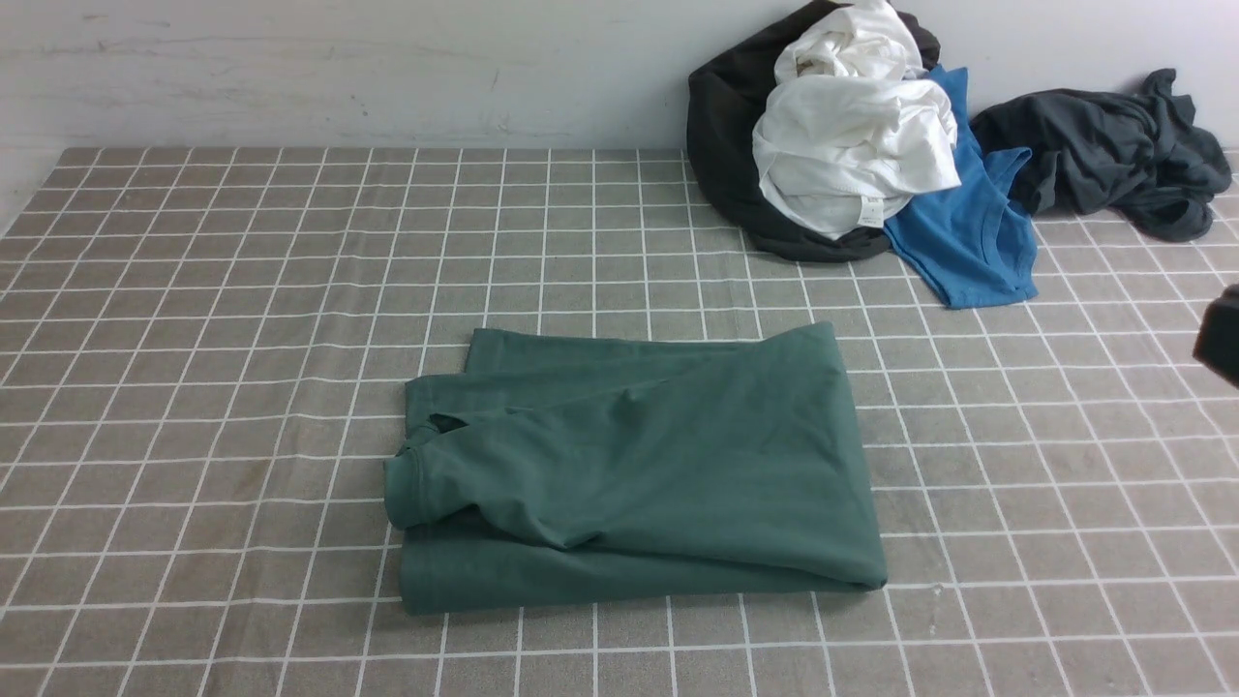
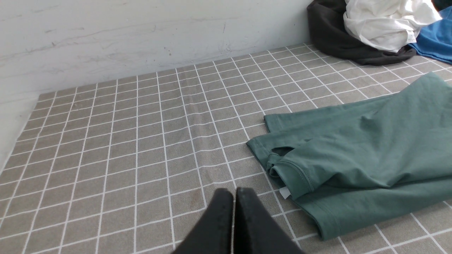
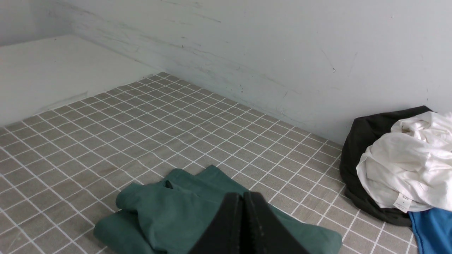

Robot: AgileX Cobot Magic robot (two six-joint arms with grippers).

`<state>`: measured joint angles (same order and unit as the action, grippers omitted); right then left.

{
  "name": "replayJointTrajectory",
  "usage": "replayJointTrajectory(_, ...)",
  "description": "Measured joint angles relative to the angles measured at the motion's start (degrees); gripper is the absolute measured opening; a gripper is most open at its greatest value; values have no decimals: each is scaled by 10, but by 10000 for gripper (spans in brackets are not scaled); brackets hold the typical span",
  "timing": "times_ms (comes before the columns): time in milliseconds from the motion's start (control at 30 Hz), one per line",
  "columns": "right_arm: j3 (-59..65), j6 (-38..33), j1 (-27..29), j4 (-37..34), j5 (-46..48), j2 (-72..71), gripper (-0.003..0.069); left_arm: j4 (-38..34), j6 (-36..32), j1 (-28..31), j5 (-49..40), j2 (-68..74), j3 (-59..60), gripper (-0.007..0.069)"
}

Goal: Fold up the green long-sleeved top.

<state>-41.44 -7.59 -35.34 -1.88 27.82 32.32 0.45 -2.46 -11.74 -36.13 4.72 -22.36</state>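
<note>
The green long-sleeved top lies folded into a thick rectangle in the middle of the checked cloth, a hemmed edge and a small opening showing at its left end. The same top shows in the left wrist view with a small white label at its near corner. My left gripper is shut with nothing in it, held up short of the top; it does not show in the front view. My right gripper is shut and empty, raised off to the right of the top. A dark bit of the right arm shows at the front view's right edge.
A pile of clothes sits at the back right against the wall: a white garment on a black one, a bright blue tee and a dark grey garment. The grey checked tablecloth covers the table up to the white wall.
</note>
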Motion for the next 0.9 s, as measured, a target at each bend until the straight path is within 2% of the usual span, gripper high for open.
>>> replayJointTrajectory(433,5,0,0,0,16,-1,-14,0,0,0,0,0,0,-7)
replayJointTrajectory(567,57,14,10,4,-35,-18,-14,0,0,0,0,0,0,-7)
replayJointTrajectory(767,207,82,123,10,-202,-93,-14,0,0,0,0,0,0,-7)
replayJointTrajectory(867,310,130,244,10,-257,-168,-14,0,0,0,0,0,0,-7)
replayJointTrajectory(900,315,132,250,10,-259,-172,-14,0,0,0,0,0,0,-7)
